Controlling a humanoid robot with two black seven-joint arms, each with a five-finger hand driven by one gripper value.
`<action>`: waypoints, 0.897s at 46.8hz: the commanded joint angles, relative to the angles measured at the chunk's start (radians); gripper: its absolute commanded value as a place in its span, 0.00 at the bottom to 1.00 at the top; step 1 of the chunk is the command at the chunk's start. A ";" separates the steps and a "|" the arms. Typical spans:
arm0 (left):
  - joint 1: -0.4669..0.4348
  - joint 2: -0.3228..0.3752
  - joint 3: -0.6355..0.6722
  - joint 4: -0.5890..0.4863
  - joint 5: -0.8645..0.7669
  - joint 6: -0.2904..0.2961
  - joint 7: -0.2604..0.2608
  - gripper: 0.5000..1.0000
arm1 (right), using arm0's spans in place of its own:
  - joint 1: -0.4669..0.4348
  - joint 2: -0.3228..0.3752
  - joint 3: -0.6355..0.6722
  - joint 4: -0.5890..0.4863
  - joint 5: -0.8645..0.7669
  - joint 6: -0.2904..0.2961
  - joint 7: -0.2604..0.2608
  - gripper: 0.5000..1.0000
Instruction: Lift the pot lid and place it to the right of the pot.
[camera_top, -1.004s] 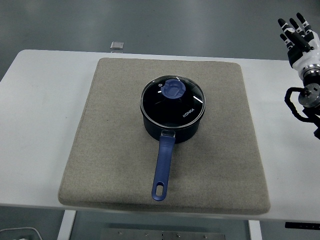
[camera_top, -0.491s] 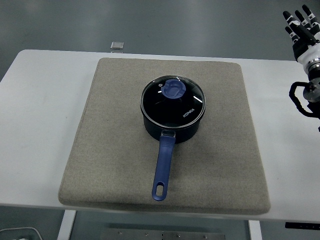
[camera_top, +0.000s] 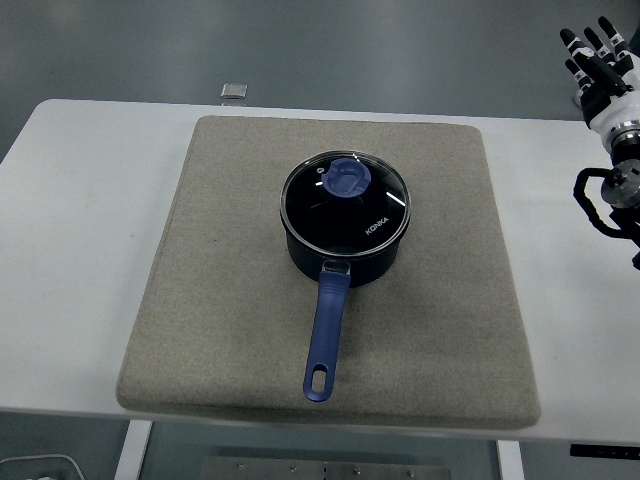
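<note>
A dark blue pot (camera_top: 345, 248) stands in the middle of a grey mat (camera_top: 240, 300), its blue handle (camera_top: 326, 331) pointing toward the near edge. The glass lid (camera_top: 346, 203) with a blue knob (camera_top: 346, 179) sits on the pot. My right hand (camera_top: 598, 62) is raised at the far right edge, well away from the pot, fingers spread upward and holding nothing. The left arm is out of view.
The mat lies on a white table (camera_top: 85, 230). A small grey square object (camera_top: 234, 91) rests at the table's far edge. Bare mat stretches to the right of the pot (camera_top: 465, 280).
The right hand shifted slightly at the right edge, drifting right and then back a little to the left. The pot and lid have not moved.
</note>
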 joint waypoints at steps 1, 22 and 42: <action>0.000 0.000 0.000 0.002 0.000 0.000 0.000 1.00 | 0.004 -0.005 -0.003 0.000 -0.015 0.000 0.000 0.83; 0.000 0.000 0.000 0.002 0.001 0.000 0.000 1.00 | 0.053 -0.055 -0.009 0.003 -0.377 0.098 0.001 0.83; 0.000 0.000 0.000 -0.001 0.000 0.000 0.000 1.00 | 0.165 -0.130 -0.018 0.017 -0.652 0.316 0.005 0.83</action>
